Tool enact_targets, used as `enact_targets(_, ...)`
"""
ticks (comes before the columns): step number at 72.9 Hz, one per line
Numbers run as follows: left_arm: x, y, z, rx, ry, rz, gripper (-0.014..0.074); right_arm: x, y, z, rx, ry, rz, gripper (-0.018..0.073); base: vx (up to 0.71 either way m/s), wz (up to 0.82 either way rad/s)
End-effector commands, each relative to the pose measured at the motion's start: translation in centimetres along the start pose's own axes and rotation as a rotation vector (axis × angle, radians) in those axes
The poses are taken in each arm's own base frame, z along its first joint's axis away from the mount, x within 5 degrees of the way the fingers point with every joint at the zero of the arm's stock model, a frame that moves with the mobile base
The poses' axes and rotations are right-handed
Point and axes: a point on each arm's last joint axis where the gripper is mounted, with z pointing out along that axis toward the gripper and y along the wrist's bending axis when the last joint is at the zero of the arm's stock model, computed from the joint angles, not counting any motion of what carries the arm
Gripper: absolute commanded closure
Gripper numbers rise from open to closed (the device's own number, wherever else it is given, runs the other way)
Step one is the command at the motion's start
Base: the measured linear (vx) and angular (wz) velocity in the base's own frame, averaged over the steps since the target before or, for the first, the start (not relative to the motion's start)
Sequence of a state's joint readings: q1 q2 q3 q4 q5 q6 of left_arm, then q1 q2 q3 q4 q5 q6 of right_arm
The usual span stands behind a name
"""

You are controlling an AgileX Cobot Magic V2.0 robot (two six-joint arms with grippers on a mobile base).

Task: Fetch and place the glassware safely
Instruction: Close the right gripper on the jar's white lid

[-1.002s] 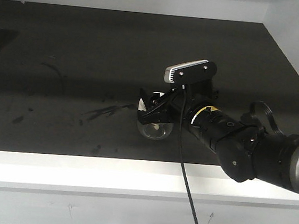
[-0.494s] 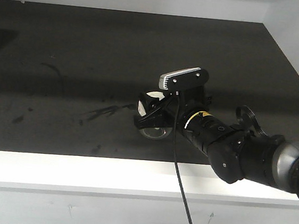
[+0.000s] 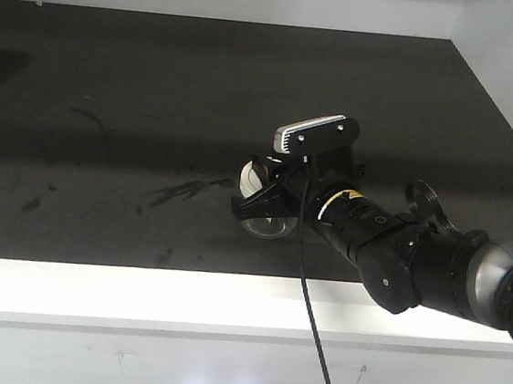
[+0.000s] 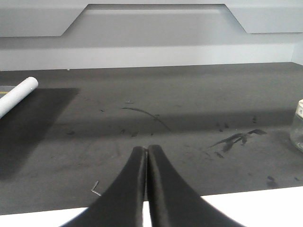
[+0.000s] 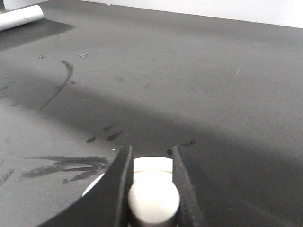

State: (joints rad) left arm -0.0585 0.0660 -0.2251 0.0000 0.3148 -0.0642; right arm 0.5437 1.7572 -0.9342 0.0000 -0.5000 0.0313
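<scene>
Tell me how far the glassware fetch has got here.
Done: approach; the right gripper is at the glass jar. In hand: its jaws look closed on the lid knob, jar apparently resting on the dark counter. Left: lift, carry, place. The left gripper is shut, empty.

Table (image 3: 139, 88): dark matte top, pale front edge (image 3: 136, 294). Dark scuff marks (image 3: 176, 191) smeared near centre, smaller flecks scattered to their left. White tube (image 4: 18, 93) lies on its side at far left.

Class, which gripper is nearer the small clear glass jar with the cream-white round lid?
Right. The right gripper clamps the lid knob of the glass jar; the left gripper, shut, sits apart, left of it.
</scene>
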Motion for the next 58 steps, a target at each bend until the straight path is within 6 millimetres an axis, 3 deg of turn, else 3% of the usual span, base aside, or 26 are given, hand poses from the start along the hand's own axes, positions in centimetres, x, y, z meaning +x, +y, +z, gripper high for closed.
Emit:
enact_targets(1, -1.5, -0.2, -0.1, 0.016, -0.084, -0.017, 0.0603, -2.8, 0.1, -0.7, -0.006, -0.117, -0.009, 0.0567, 0.0, 0.0)
enact_targets(33, -1.5, -0.2, -0.1, 0.016, -0.084, -0.017, 0.0603, -7.9, 0.2, -4.5, -0.008, -0.273, -0.031, 0.056, 0.0, 0.0)
enact_targets(58, -1.5, -0.2, -0.1, 0.016, -0.084, -0.017, 0.0603, -10.4, 0.8, -8.5, -0.056, -0.245, -0.118, 0.056, 0.0, 0.0)
